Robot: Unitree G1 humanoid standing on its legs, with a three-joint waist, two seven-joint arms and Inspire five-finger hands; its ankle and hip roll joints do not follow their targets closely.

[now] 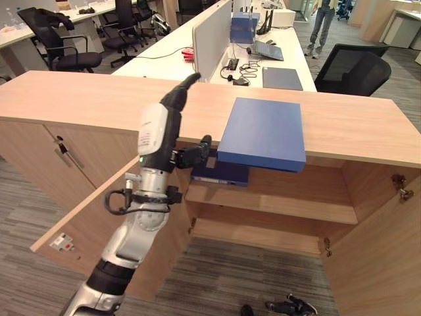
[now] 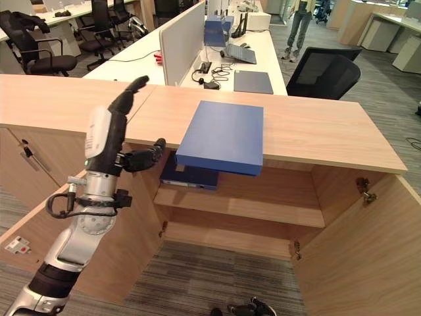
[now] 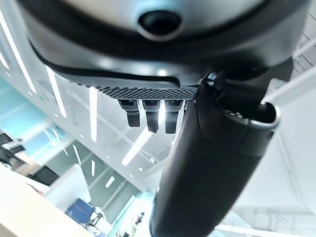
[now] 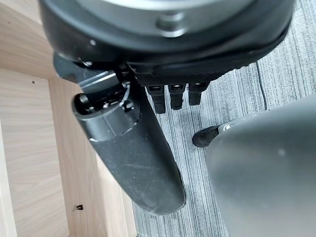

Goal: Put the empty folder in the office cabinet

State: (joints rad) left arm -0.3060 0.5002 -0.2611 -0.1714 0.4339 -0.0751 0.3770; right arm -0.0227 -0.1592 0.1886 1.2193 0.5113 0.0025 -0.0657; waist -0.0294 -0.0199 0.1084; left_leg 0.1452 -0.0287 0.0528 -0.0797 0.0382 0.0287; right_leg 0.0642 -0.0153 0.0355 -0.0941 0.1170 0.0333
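Blue folder (image 1: pixel 263 133) lies flat on the cabinet top (image 1: pixel 355 125), its near edge jutting over the open shelves.

The eye views show the left hand (image 1: pixel 168 118) raised beside the folder, fingers straight, thumb toward it, not touching. The right wrist view shows the right hand (image 4: pixel 133 143), fingers straight, over carpet. A darker folder (image 1: pixel 220 174) lies on the upper shelf (image 1: pixel 276 197).

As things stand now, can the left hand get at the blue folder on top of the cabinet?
Probably yes. The left hand is raised and open just beside the blue folder, which lies on the cabinet top with its near edge overhanging the open cabinet. Nothing stands between them.
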